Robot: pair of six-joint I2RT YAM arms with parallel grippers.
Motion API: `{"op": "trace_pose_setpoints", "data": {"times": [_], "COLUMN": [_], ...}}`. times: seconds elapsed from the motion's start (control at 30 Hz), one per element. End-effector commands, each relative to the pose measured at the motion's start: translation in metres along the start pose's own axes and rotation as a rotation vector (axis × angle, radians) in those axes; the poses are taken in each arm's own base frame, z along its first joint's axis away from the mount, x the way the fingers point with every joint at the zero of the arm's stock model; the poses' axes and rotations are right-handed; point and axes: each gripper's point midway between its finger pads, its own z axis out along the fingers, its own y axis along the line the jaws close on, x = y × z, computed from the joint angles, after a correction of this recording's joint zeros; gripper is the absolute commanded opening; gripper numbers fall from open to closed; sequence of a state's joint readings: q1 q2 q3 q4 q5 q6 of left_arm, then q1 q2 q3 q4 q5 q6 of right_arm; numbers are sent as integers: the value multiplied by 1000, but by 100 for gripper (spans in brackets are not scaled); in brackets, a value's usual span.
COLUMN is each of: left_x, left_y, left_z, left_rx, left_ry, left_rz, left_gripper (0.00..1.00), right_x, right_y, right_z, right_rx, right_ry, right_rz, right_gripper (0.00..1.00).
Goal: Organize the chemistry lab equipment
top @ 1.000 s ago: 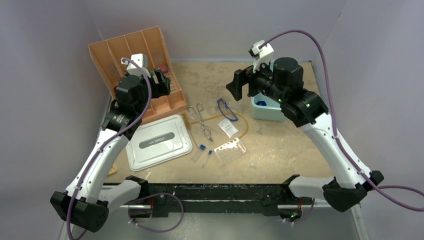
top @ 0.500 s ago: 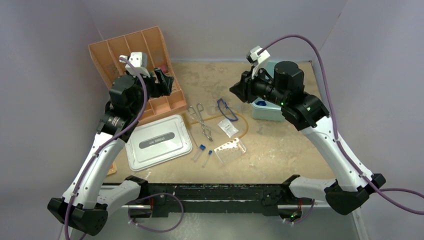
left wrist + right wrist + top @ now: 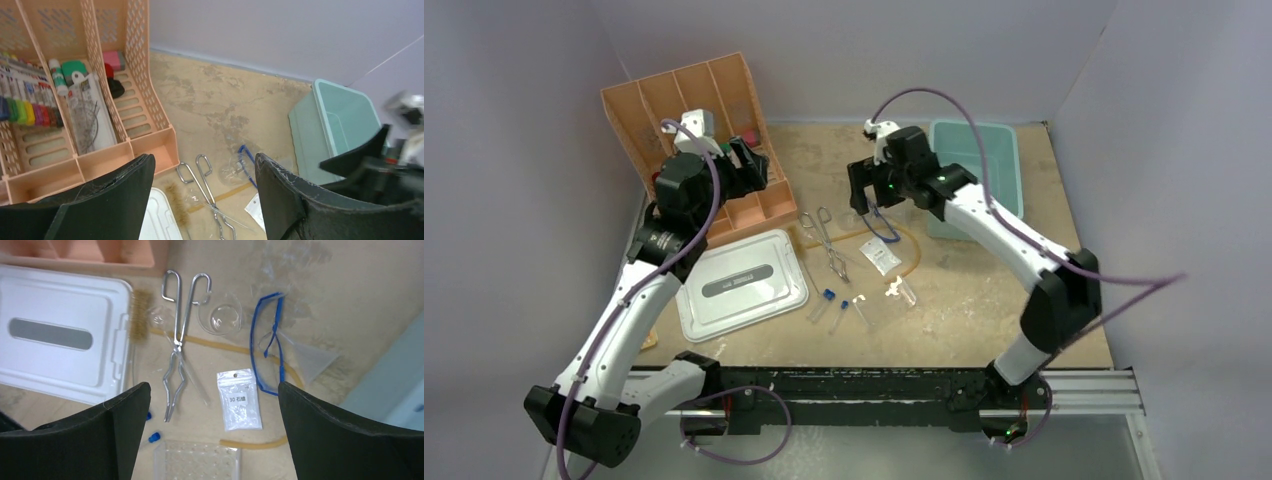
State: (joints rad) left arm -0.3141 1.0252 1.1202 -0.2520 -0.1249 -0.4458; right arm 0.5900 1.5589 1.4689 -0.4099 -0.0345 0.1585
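Metal forceps [image 3: 828, 241] lie mid-table, also in the left wrist view [image 3: 207, 184] and the right wrist view [image 3: 177, 342]. Blue-framed goggles [image 3: 254, 347], a small packet [image 3: 239, 401], a tan rubber tube [image 3: 235, 347], a blue-capped test tube [image 3: 154, 436] and the clear holed rack [image 3: 197, 460] lie below my right gripper [image 3: 212, 390], which is open and empty. In the top view it [image 3: 862, 190] hovers over the goggles [image 3: 876, 216]. My left gripper [image 3: 749, 163] is open and empty over the organizer's right edge. The blue-based piece is hidden.
The orange divided organizer [image 3: 686, 110] stands at the back left, holding pens and bottles [image 3: 30, 100]. A grey lid [image 3: 742, 283] lies left of the forceps. A teal bin [image 3: 984, 160] sits at the back right. A clear funnel [image 3: 311, 360], a glass dish [image 3: 223, 317] and a brush [image 3: 138, 315] lie among the items.
My right arm has swung left and down from above the teal bin to over the goggles and packet, uncovering the bin. My left arm has barely shifted.
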Motion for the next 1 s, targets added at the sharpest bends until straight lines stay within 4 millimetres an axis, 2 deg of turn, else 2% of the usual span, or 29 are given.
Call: {"op": "trace_pose_setpoints", "data": {"times": [0.0,0.17,0.3,0.33,0.43,0.53,0.73,0.97], "left_x": [7,20,25,25,27,28,28,30], "left_y": [11,19,22,22,23,23,24,27], "left_z": [11,18,24,26,30,34,39,42], "left_rx": [-64,-104,-119,-122,-129,-131,-138,-150], "left_ry": [-17,9,22,25,33,38,46,48], "left_rz": [-101,-128,-124,-122,-114,-105,-88,-82], "left_gripper": [72,72,72,72,71,72,72,72], "right_x": [-4,16,25,27,33,46,55,54], "right_y": [13,11,2,0,-5,-11,-11,-10], "right_z": [40,88,116,122,140,156,172,172], "right_rx": [-9,43,99,114,135,160,148,138], "right_ry": [27,115,148,154,175,225,255,269], "right_rz": [49,52,41,35,17,-1,-35,-55], "right_gripper": [99,99,97,96,83,80,79,48]}}
